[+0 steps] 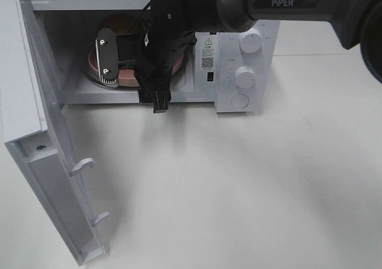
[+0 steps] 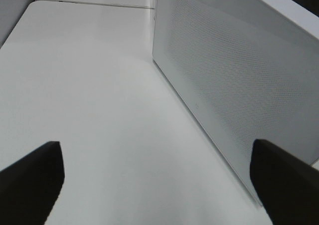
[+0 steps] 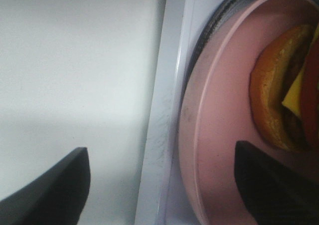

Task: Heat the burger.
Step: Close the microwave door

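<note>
The burger point(image 3: 279, 95) sits on the pink plate point(image 3: 219, 135), which rests on the turntable point(image 3: 214, 23) inside the open microwave point(image 1: 245, 48). Your right fingers point(image 3: 55, 190) are spread wide and released. One is over the plate and the other outside over the sill, with the rim between them but not pinched.

The placing looks done, so I judge the step in hand to be the withdrawal. Draw the arm straight back out of the cavity with the fingers lifted above the rim, because that smooth raised lip would drag the plate if hooked. The bun is glossy and domed, with yellow cheese showing, and it could slide on the slick plate.

Your left fingers point(image 2: 35, 180) stand apart, grasping nothing, beside a finely dotted white panel point(image 2: 224, 85). The door point(image 1: 36, 132) stands wide open.
</note>
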You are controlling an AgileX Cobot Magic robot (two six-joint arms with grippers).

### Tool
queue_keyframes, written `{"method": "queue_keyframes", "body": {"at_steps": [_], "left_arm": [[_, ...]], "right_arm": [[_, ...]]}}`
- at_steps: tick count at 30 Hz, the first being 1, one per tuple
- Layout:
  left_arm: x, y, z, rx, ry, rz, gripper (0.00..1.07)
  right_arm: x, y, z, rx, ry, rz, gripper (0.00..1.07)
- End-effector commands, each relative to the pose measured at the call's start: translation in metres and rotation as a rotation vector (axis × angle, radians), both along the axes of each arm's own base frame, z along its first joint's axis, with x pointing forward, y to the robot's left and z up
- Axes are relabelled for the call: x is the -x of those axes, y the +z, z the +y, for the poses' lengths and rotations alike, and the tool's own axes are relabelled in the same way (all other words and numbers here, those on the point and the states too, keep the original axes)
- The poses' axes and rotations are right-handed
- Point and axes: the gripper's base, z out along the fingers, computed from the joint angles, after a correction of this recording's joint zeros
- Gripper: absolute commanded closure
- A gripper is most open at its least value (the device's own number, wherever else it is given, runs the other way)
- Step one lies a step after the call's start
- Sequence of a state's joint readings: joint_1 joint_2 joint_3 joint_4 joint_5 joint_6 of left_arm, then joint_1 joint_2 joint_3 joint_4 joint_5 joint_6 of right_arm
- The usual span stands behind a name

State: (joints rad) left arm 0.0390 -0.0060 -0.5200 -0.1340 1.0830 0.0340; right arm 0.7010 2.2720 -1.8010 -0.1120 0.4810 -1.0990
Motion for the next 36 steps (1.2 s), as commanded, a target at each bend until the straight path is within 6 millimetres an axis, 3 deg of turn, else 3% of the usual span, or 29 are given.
{"method": "queue_keyframes", "body": {"at_steps": [1, 15, 28, 36], "left_arm": [[0.001, 0.0, 0.0, 0.002, 0.002, -0.027, 0.13], [0.001, 0.0, 0.0, 0.002, 0.002, -0.027, 0.13], [0.001, 0.0, 0.0, 0.002, 0.002, -0.027, 0.13], [0.001, 0.0, 0.0, 0.002, 0.002, -0.027, 0.13]], "right_arm": [[0.004, 0.009, -0.004, -0.016, 0.019, -0.041, 0.31], [0.03, 0.019, -0.027, -0.007, 0.065, -0.114, 0.31], [0.056, 0.047, -0.049, -0.108, -0.068, -0.071, 0.31], [0.084, 0.064, -0.073, -0.207, -0.205, -0.014, 0.31]]}}
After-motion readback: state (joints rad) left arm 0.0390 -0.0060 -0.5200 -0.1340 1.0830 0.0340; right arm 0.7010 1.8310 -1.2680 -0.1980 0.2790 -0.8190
